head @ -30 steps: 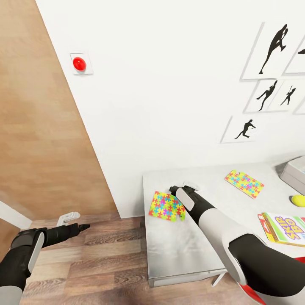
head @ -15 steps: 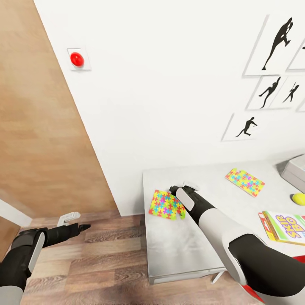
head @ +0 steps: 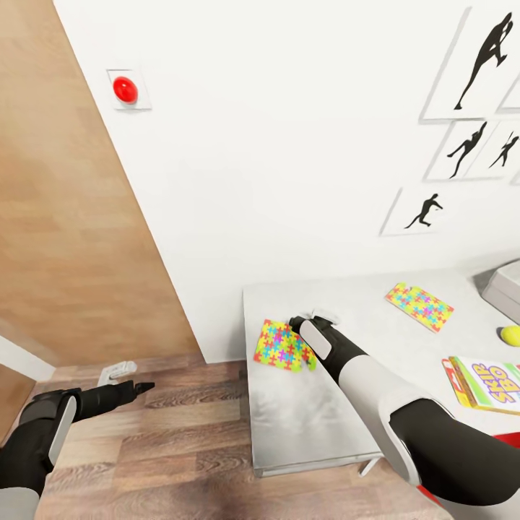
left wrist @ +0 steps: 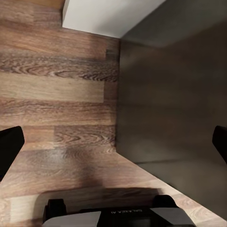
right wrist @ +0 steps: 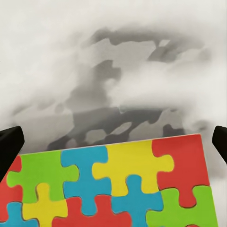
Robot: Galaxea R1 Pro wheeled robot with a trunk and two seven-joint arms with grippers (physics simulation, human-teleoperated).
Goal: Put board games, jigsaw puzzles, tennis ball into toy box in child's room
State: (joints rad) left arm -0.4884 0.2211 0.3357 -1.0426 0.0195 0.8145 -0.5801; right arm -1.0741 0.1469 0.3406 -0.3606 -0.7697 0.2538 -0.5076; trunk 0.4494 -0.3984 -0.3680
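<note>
Two jigsaw puzzles (head: 284,346) (head: 419,306), one tennis ball (head: 510,335), both hands (head: 146,388) (right wrist: 113,142) spread.

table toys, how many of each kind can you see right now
jigsaw puzzles: 2, near puzzle, far puzzle
board games: 1, Skip-Bo box
tennis balls: 1, ball
total: 4 toys

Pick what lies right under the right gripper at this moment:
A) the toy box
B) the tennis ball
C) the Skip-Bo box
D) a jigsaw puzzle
D: the right gripper hovers open over the nearer jigsaw puzzle, whose coloured pieces lie between its fingertips.
</note>
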